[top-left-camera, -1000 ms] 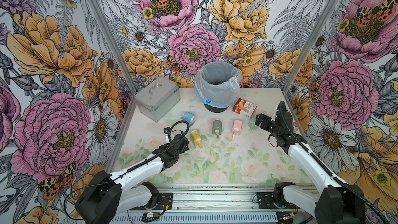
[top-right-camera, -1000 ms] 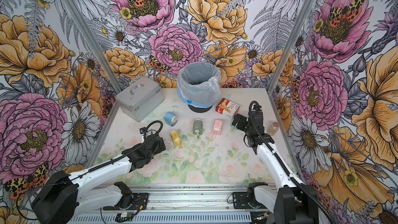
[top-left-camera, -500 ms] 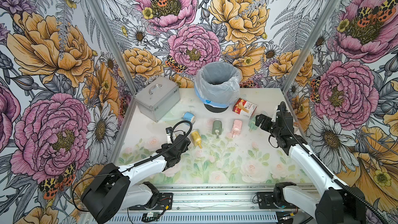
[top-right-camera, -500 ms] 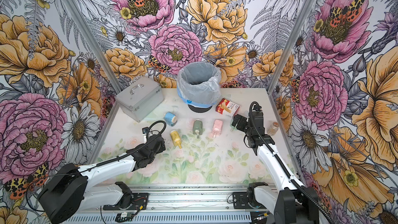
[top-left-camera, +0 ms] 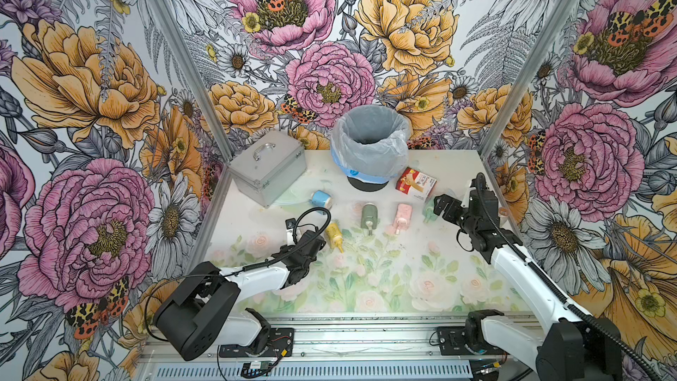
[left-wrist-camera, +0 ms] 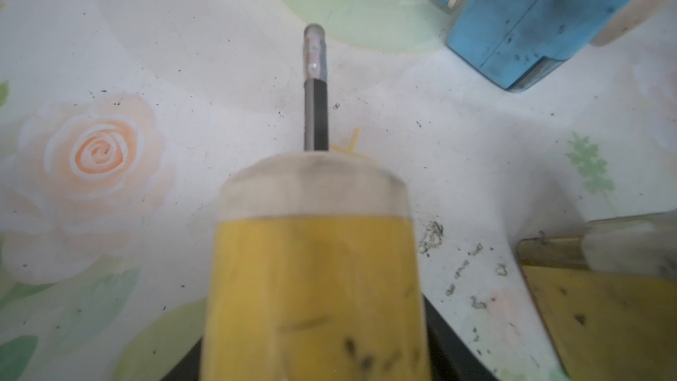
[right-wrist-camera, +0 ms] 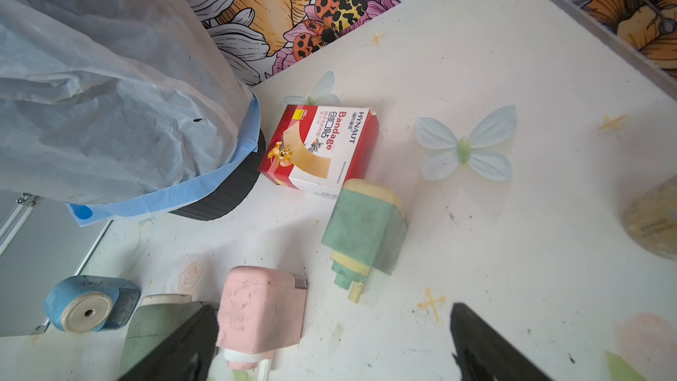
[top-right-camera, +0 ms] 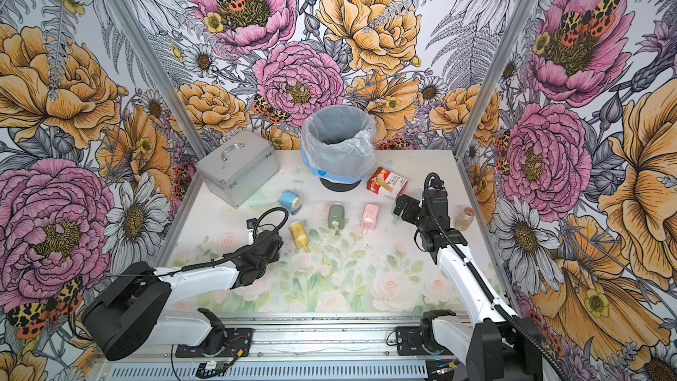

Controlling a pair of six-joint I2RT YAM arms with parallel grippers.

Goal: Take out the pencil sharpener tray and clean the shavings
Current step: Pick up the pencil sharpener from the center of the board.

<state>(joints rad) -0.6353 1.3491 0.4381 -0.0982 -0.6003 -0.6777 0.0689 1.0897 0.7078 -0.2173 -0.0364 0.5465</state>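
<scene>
While the left fingers [left-wrist-camera: 450, 357] sit close on both sides of a blurred yellow piece [left-wrist-camera: 315, 287], can't tell if they grip it. Right fingers [right-wrist-camera: 483, 346] wide apart, holding nothing, over the surface [right-wrist-camera: 513, 67]. Shavings [left-wrist-camera: 432, 236] lie as dark flecks on the surface between that piece and the yellow sharpener [left-wrist-camera: 604, 317]. Tray not made out.

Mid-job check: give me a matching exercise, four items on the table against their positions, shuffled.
Items:
1. silver metal case with handle
2. red bandage box
3. blue round pencil sharpener
4. pink pencil sharpener

Places:
A. between the dark green sharpener and the pale green sharpener
B. back left corner
C. right of the base of the bag-lined bin
D. close beside the case

Pairs: 1-B, 2-C, 3-D, 4-A
</scene>
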